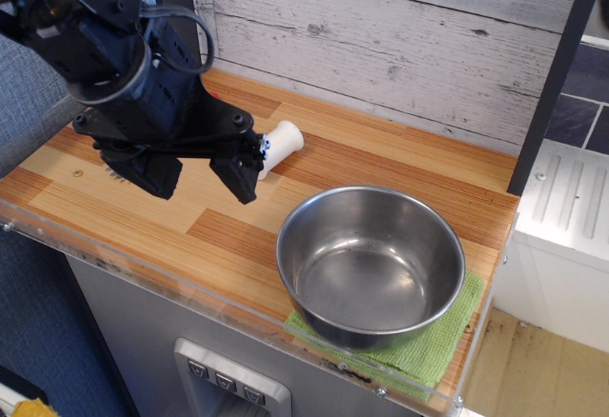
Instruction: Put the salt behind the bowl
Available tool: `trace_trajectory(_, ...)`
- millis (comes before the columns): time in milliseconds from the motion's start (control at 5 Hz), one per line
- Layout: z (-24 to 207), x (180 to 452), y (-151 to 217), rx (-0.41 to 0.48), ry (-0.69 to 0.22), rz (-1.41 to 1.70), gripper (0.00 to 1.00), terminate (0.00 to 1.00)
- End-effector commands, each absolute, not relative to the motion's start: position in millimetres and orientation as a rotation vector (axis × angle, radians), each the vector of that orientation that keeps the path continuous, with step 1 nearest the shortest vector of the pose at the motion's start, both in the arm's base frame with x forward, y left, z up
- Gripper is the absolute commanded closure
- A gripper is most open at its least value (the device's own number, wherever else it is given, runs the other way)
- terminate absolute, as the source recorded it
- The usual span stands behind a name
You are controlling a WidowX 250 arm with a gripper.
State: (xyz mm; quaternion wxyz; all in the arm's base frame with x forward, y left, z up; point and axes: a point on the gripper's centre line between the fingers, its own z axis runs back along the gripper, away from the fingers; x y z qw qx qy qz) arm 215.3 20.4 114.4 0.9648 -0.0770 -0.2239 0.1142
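A: What is the single view showing on the wooden table (381, 150)?

B: The salt shaker (282, 141) is lying tilted on its side, toward the back edge and left of the middle, its wider end pointing to the back right. The black gripper (249, 160) is reaching over it from the left side, and its fingers are open well above the table, left of the shaker.

A: Are the jaws clamping it?

B: No; they are open and empty.

A: And the bowl?

B: The stainless-steel bowl (371, 265) is standing upright by the front right corner, resting on a green cloth (447, 346) that is poking out beneath it. The shaker is lying apart from the bowl, to its back left.
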Motion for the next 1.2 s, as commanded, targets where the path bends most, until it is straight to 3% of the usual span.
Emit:
trace_trajectory(0,114,215,20,-0.156,-0.453,0.231,0.00,0.00)
trace_trajectory(200,116,225,32,-0.172,-0.343,0.097,0.00,0.00)
trace_trajectory(600,121,243,51,-0.147,-0.314,0.009,0.00,0.00)
trace_trajectory(1000,121,281,54,-0.006,-0.275,-0.253,0.00,0.00)
